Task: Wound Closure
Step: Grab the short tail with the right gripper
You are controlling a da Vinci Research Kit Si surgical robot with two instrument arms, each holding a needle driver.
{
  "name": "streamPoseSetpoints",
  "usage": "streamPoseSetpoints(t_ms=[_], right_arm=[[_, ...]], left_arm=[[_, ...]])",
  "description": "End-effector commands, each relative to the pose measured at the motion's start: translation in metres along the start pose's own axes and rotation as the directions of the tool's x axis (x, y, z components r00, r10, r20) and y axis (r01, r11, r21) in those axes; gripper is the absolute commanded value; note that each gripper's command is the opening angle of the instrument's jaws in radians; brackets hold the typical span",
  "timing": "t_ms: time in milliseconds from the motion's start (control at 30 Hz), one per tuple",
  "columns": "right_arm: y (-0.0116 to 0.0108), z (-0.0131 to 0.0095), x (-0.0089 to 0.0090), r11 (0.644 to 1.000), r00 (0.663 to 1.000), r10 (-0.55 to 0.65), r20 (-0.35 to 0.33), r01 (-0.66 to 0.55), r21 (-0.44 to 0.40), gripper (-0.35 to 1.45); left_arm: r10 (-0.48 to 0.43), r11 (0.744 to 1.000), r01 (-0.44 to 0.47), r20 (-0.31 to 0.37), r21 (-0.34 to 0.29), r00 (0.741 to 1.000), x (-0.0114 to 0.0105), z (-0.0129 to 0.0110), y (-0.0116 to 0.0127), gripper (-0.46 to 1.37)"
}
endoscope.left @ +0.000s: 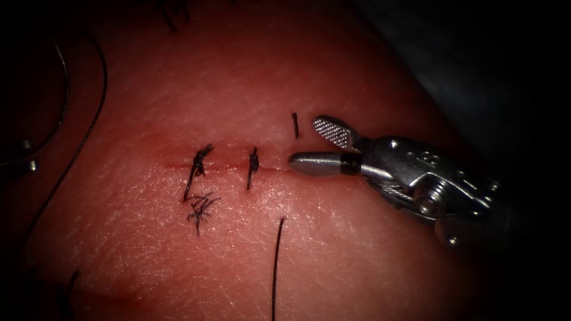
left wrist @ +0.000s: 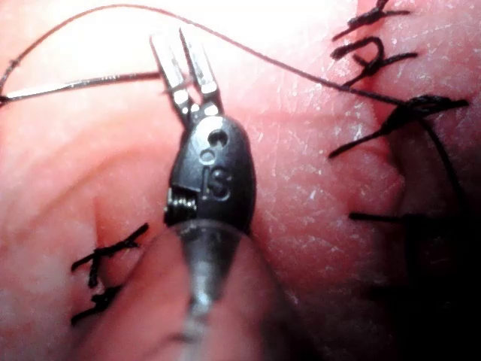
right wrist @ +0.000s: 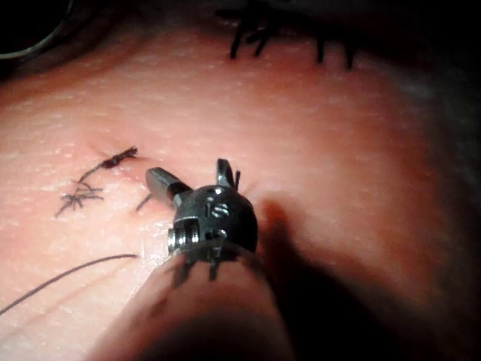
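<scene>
The tissue point(endoscope.left: 333, 249) carries a horizontal cut point(endoscope.left: 229, 168) crossed by two dark stitches point(endoscope.left: 198, 163) point(endoscope.left: 253, 167). My right tool point(endoscope.left: 303, 142) hovers at the cut's right end with jaws spread wide and nothing between them; it also shows in the right wrist view point(right wrist: 189, 174). My left tool point(left wrist: 174, 37) stands far left of the cut, jaws slightly open and holding the needle. The thin grey needle point(left wrist: 75, 85) is held up off the tissue in the left jaws. It is not in the tissue. In the endoscope view the needle point(endoscope.left: 63, 89) curves at the far left.
Frayed cut ends point(endoscope.left: 200, 209) lie just below the left stitch. A short thread piece point(endoscope.left: 295, 125) sits above the cut's right end. A loose thread point(endoscope.left: 276, 267) runs to the lower edge, and a long thread point(endoscope.left: 89, 128) curves down the left side. Another stitched row point(right wrist: 252, 30) lies farther off.
</scene>
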Motion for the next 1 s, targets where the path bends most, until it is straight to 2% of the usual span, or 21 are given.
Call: streamPoseSetpoints(t_ms=[33, 67, 100, 400, 900, 933, 1000], right_arm=[[0.0001, 0.0001, 0.0, 1.0, 1.0, -0.004, 0.004, 0.004, -0.004, 0.61], [0.0003, 0.0007, -0.0003, 1.0, 1.0, -0.008, 0.013, 0.008, -0.012, 0.52], [0.0005, 0.0012, -0.0005, 1.0, 1.0, -0.012, 0.016, 0.012, -0.018, 0.5], [0.0022, 0.0033, -0.0014, 0.998, 0.999, -0.028, 0.022, 0.029, -0.05, 0.51], [0.0023, 0.0056, -0.0029, 0.996, 0.998, -0.043, 0.039, 0.046, -0.076, 0.52], [0.0022, 0.0057, -0.0032, 0.996, 0.998, -0.04, 0.044, 0.043, -0.076, 0.32], [0.002, 0.0058, -0.0035, 0.997, 0.999, -0.001, 0.047, 0.004, -0.078, -0.32]], left_arm=[[0.001, 1.0, -0.001, 0.001, -0.001, 1.0, 0.0, 0.0, 0.0, -0.35], [0.001, 1.0, -0.001, 0.002, 0.0, 1.0, 0.0, 0.0, 0.0, -0.35], [0.001, 1.0, -0.001, 0.003, -0.002, 1.0, 0.0, 0.0, 0.0, -0.35], [0.002, 1.0, -0.002, 0.007, -0.006, 1.0, 0.0001, 0.0001, 0.0002, -0.35], [0.001, 1.0, -0.001, 0.009, -0.009, 1.0, 0.0001, 0.0001, 0.0001, -0.35], [0.001, 1.0, -0.001, 0.009, -0.009, 1.0, 0.0001, 0.0001, 0.0001, -0.35], [0.001, 1.0, -0.001, 0.009, -0.009, 1.0, 0.0001, 0.0001, 0.0001, -0.35]])
